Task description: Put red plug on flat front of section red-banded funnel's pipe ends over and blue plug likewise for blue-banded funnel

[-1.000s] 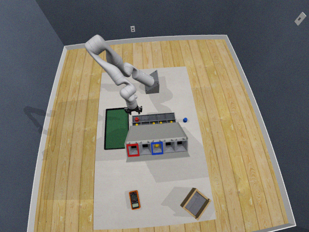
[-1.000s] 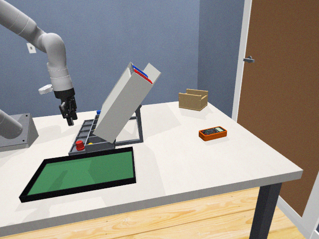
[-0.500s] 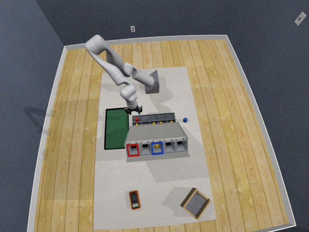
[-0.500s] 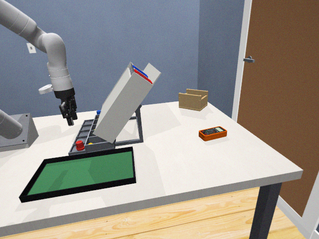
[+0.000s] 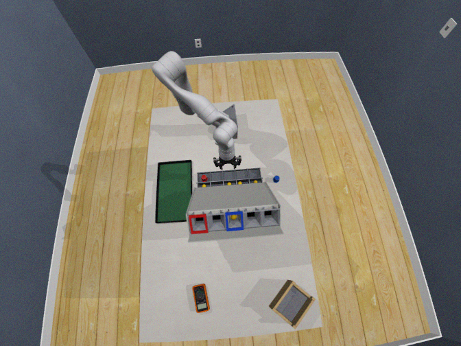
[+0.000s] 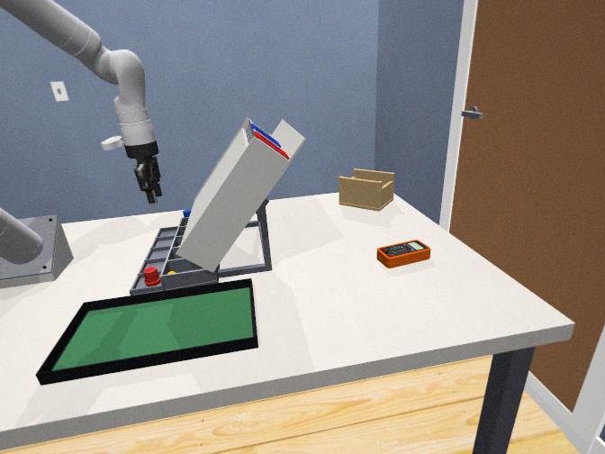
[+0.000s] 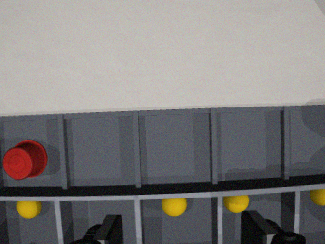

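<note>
My gripper (image 5: 227, 163) (image 6: 152, 196) (image 7: 184, 233) is open and empty. It hangs above the grey section tray (image 5: 247, 174) (image 6: 159, 249) (image 7: 175, 147), over its middle sections. The red plug (image 5: 204, 178) (image 6: 151, 276) (image 7: 25, 160) stands on the flat front part of the leftmost section. The blue plug (image 5: 276, 178) (image 6: 186, 212) stands on the table just right of the tray. Yellow marbles (image 5: 229, 182) (image 7: 173, 206) lie in several sections under the slanted cover (image 5: 232, 195) (image 6: 234, 200). One yellow marble (image 5: 233, 217) sits in the blue-banded funnel (image 5: 227, 222). The red-banded funnel (image 5: 191, 224) looks empty.
A green tray with a black rim (image 5: 158, 193) (image 6: 146, 351) lies left of the section tray. An orange multimeter (image 5: 201, 298) (image 6: 403, 253) and a wooden box (image 5: 291, 303) (image 6: 366, 188) lie on the far side of the cover. The arm's grey base (image 6: 29, 249) is behind.
</note>
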Action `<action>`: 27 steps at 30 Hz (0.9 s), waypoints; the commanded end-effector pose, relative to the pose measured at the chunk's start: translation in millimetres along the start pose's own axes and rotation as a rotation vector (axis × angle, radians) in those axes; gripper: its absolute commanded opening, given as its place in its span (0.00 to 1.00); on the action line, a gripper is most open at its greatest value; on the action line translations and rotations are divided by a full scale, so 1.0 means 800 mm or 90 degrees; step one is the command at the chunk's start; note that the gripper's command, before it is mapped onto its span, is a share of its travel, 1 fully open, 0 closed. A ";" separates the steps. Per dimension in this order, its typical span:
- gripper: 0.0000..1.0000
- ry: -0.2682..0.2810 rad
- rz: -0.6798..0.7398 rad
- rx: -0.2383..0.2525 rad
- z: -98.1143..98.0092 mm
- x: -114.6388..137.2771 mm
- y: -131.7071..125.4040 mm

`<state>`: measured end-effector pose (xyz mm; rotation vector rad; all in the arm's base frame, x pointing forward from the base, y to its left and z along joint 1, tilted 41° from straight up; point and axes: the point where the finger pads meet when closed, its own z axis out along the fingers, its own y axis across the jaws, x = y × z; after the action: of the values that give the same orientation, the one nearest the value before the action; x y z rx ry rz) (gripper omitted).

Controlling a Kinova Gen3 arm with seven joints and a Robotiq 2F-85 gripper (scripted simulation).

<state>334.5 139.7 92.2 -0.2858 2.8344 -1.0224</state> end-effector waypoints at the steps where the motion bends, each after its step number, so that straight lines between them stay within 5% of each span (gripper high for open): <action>1: 0.70 0.005 0.003 0.007 0.001 0.003 0.002; 2: 0.70 -0.001 0.000 -0.002 -0.014 -0.004 0.087; 18: 0.70 -0.001 0.000 -0.002 -0.014 -0.004 0.089; 19: 0.70 -0.006 -0.005 -0.007 0.010 -0.014 0.172; 27: 0.70 -0.006 -0.005 -0.007 0.038 -0.021 0.268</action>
<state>324.1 277.3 -30.1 -0.3036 2.8456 -0.9439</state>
